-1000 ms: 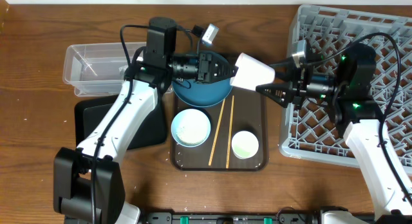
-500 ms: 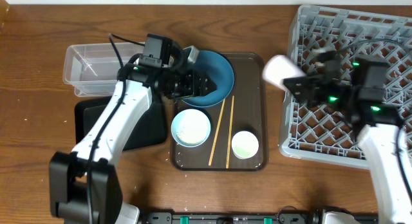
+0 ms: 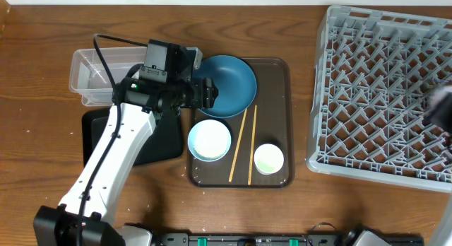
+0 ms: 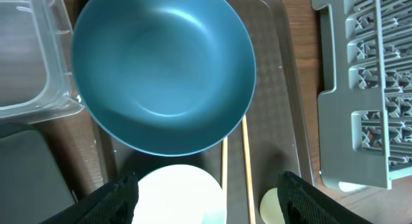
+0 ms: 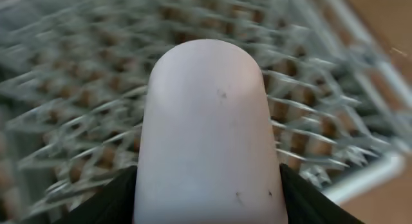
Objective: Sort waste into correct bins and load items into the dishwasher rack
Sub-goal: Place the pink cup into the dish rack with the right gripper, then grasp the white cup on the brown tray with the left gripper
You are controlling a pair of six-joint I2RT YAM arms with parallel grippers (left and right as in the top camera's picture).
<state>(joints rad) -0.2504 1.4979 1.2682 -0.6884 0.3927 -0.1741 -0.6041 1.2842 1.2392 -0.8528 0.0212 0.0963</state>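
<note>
Swung right over the dishwasher rack (image 3: 381,97), the right gripper (image 5: 206,195) clasps a white cup (image 5: 207,130), not yet racked; the left gripper (image 4: 207,192) hangs spread and empty above the dark-blue bowl (image 4: 161,69), with the white bowl (image 3: 209,140), chopsticks (image 3: 244,143) and second cup (image 3: 268,159) left on the brown tray (image 3: 275,69).

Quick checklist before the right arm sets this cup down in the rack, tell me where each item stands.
1. Grip: ok, the right gripper has the cup between both fingers.
2. Cup above the dishwasher rack: ok, its lattice fills the view behind the cup.
3. Landing spot free: cannot tell, the right wrist view is blurred.
4. Cup's open end facing down: cannot tell.
5. Other arm clear: ok, the left gripper is open above the blue bowl, away from the rack.
</note>
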